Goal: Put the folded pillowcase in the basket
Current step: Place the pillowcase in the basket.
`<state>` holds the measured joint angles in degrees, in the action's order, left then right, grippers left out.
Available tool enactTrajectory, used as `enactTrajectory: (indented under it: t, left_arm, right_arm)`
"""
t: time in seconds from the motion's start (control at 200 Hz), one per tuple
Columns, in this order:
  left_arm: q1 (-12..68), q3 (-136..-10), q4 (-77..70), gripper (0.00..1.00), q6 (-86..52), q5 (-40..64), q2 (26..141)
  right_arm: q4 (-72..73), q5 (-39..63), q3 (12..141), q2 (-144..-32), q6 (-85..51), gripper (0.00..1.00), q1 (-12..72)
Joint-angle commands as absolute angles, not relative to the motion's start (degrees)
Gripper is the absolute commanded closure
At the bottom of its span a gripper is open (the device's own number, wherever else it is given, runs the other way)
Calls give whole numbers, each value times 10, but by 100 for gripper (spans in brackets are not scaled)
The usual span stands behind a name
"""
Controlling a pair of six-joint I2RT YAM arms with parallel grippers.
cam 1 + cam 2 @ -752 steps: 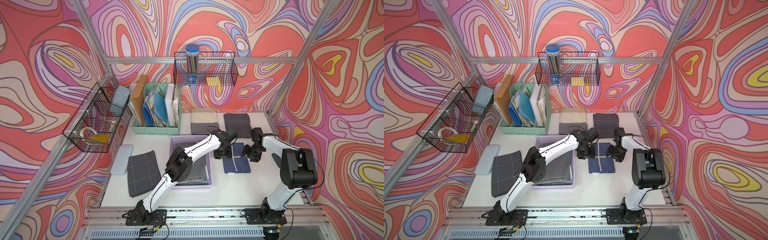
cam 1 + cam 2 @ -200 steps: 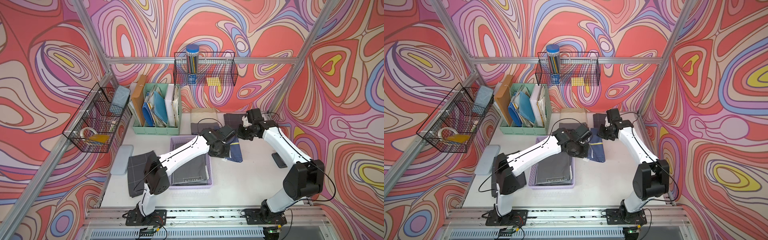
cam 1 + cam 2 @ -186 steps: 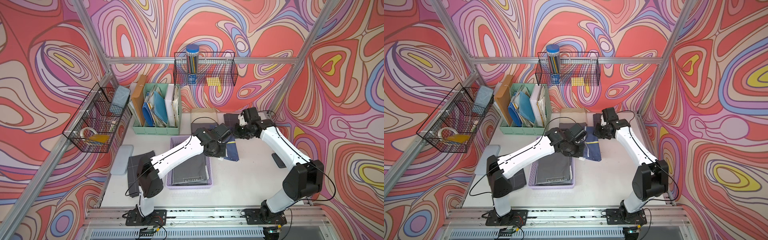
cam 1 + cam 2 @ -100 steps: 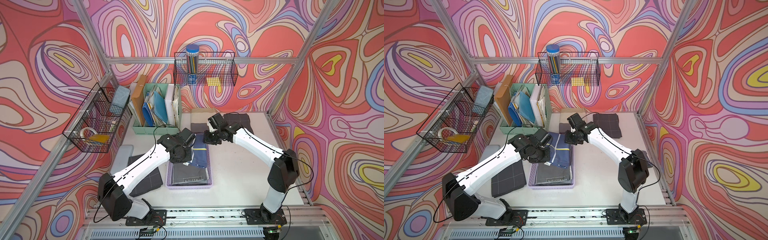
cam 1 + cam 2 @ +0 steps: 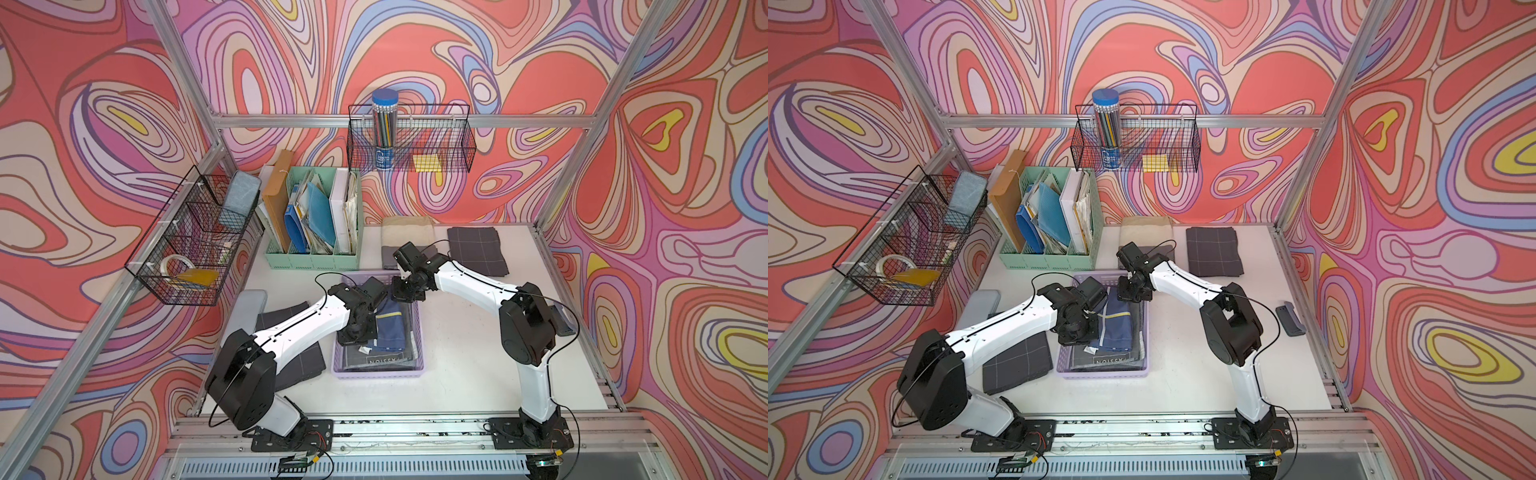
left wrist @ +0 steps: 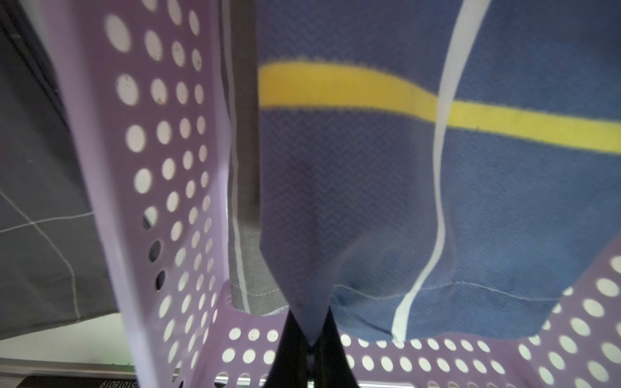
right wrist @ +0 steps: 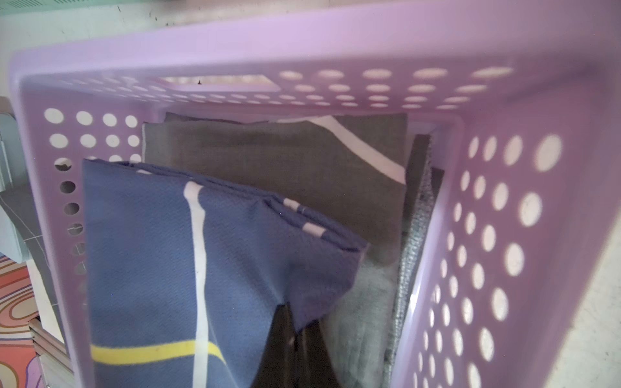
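Left claw (image 6: 309,341) is pinching the blue pillowcase (image 5: 390,328) by a corner | right claw (image 7: 295,331) is clamping another corner | cloth is sagging inside the lavender basket (image 5: 376,372), over grey linens (image 7: 268,161)

The pillowcase (image 5: 390,328) is blue with yellow and white stripes; the basket (image 5: 376,372) is lavender with round holes.

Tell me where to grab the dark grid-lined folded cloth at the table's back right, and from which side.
Pinch its near edge at both corners, coming from the robot's side. The dark grid-lined cloth lies flat and wide on the table, so probably only edges give a bite, and its far edge sits by the back wall.
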<state>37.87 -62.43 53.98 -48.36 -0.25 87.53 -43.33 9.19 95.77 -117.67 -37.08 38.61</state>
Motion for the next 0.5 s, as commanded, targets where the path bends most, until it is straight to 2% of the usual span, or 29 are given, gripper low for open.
enactTrajectory:
  t: [0.0, 0.24, 0.325, 0.375, 0.426, 0.496]
  left_arm:
    - [375, -605, 517, 100, -501, 13, 888]
    - [375, -588, 522, 100, -491, 0, 907]
    - [375, -579, 516, 100, -490, 10, 903]
    - [375, -578, 518, 92, -489, 9, 902]
    - [375, -576, 518, 76, -488, 5, 899]
    - [375, -577, 516, 66, -488, 8, 890]
  right_arm:
    - [-433, 75, 959, -1193, -362, 100, 387]
    - [-445, 60, 945, -1207, -358, 100, 387]
    - [-439, 48, 938, -1205, -353, 79, 386]
    - [-438, 49, 937, -1203, -354, 69, 386]
    - [-432, 43, 936, -1197, -356, 63, 387]
    - [-426, 41, 935, -1186, -358, 58, 387]
